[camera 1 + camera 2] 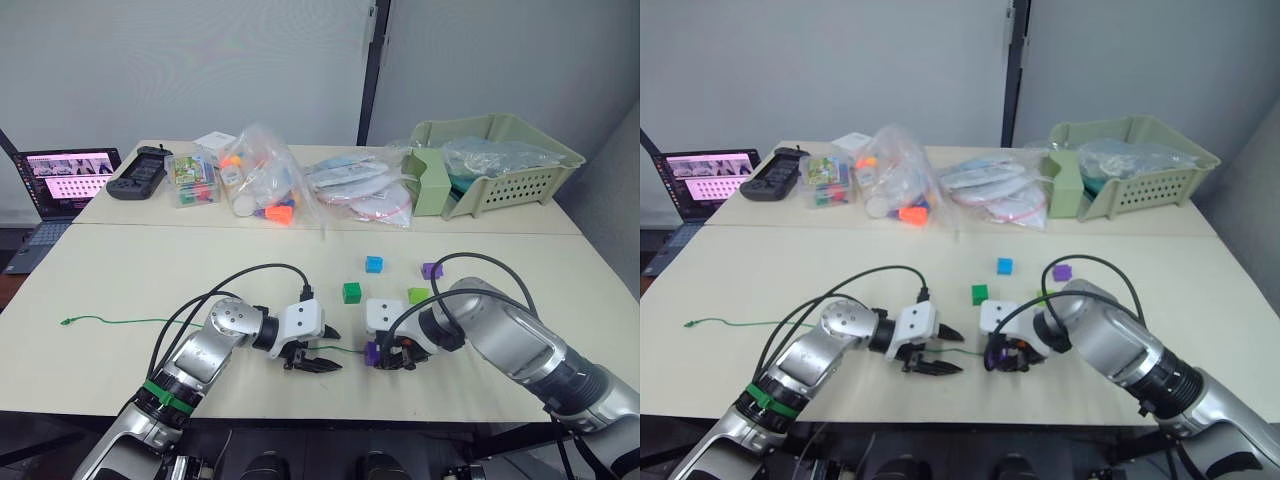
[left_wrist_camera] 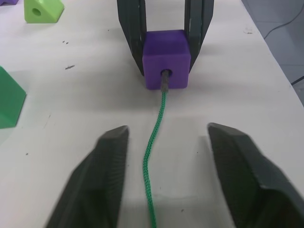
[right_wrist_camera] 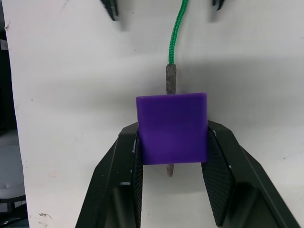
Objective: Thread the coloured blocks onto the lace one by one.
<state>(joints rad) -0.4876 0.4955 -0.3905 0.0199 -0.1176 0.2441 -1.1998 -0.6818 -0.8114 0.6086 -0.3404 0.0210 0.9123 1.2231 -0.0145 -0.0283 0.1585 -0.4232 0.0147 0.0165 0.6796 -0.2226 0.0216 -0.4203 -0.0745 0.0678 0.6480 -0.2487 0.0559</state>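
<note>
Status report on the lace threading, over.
Right end effector shut on purple block. Lace tip through its hole. Left end effector open, straddling lace. Nothing in the way.

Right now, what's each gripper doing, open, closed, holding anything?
Left gripper: open, fingers either side of the lace, not gripping it.
Right gripper: closed on the purple block, lace tip through it.

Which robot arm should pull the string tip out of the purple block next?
Probably the right. The left gripper is open with the lace lying between its fingers, free to hold the block. The right gripper is shut on the purple block, where the tip pokes through on its side.
</note>
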